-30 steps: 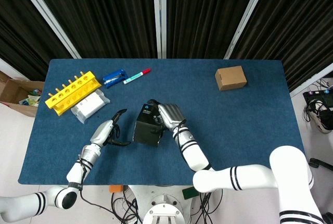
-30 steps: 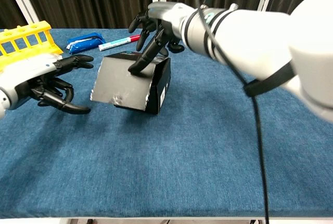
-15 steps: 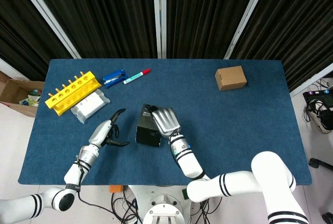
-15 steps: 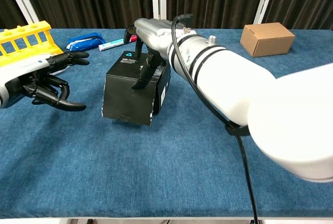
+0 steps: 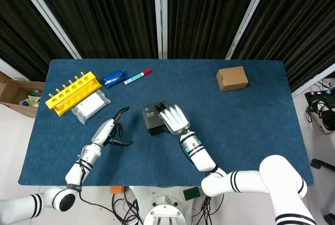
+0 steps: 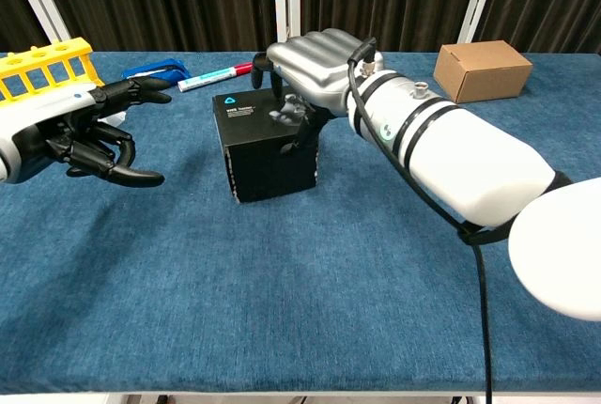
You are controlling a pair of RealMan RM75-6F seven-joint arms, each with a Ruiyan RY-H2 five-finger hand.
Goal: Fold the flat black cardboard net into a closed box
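The black box [image 5: 153,120] stands folded and squared up on the blue table [image 5: 246,125], a small blue logo on its top face. My right hand [image 5: 175,119] lies over the box's top right part, with fingers curled down onto it. In the chest view the box [image 6: 263,150] shows its front face, and the right hand [image 6: 315,68] reaches over its top from the front right. My left hand [image 5: 110,132] hovers a short way left of the box, apart from it. Its fingers are spread and half curled around nothing [image 6: 89,132].
A yellow rack [image 5: 73,92] and a white packet [image 5: 90,105] lie at the left. Behind the box are a blue item [image 5: 115,77] and a marker [image 5: 137,76]. A brown carton [image 5: 232,78] sits at the far right.
The right hand pushed down the black box's open flap and turned the box on the table, and shifted to its right side. The left hand barely moved.
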